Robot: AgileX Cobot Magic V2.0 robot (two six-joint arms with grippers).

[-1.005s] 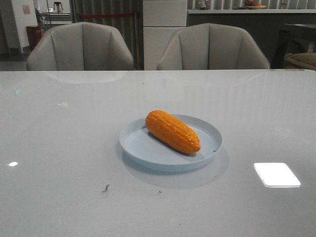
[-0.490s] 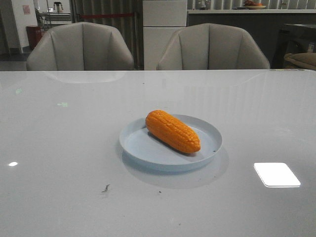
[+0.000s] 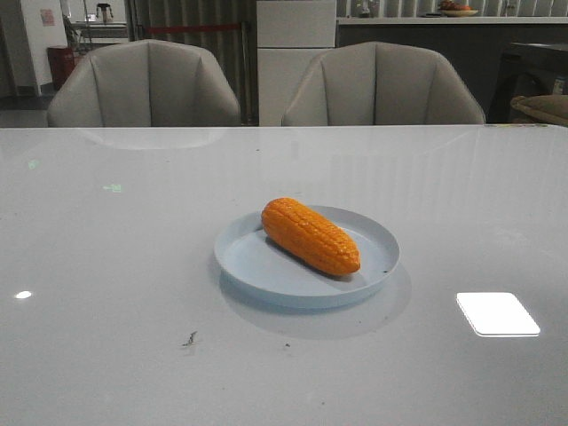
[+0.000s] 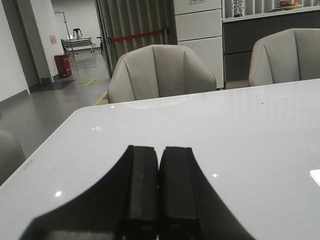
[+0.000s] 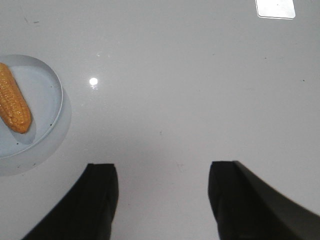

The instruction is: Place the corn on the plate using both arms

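The orange corn (image 3: 311,235) lies at a slant inside the pale blue plate (image 3: 266,271) at the middle of the white table. In the right wrist view the corn (image 5: 14,105) and plate (image 5: 47,107) appear at the picture's edge, well apart from my right gripper (image 5: 162,167), which is open over bare table. My left gripper (image 4: 159,150) is shut with nothing between its black fingers, and that view shows neither the corn nor the plate. Neither arm shows in the front view.
Two grey chairs (image 3: 146,84) (image 3: 382,84) stand behind the table's far edge. A bright light reflection (image 3: 497,313) lies on the table at the front right. A small dark mark (image 3: 190,338) sits near the front.
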